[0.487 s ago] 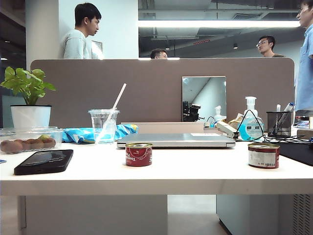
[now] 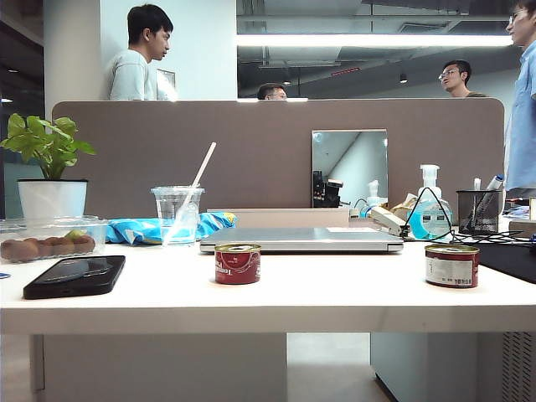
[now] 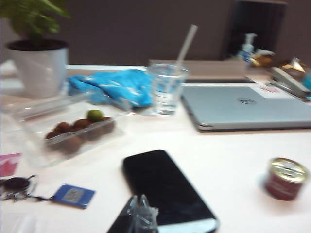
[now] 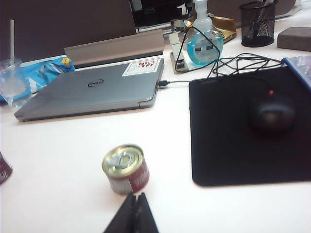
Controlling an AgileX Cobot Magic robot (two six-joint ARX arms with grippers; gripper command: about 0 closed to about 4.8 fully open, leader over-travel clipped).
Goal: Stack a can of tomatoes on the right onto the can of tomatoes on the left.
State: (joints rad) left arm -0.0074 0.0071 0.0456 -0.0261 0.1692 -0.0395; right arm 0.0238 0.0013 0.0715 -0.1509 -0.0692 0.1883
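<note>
Right tomato can (image 4: 125, 168) stands near the surface's (image 2: 335, 293) front edge; both the right pincer (image 4: 135, 213) and left pincer (image 3: 140, 216) are pressed together, so descending unopened risks toppling it.

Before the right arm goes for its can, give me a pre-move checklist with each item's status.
1. Right can upright on the table: ok.
2. Left can upright, lid bare: ok.
3. Space between the cans free of objects: ok.
4. Right end effector open for the grasp: not ok, shut, hanging well short of the right can.
5. Left end effector away from the left can: ok, short of the phone.
6. Left end effector's jaw state: shut.
</note>
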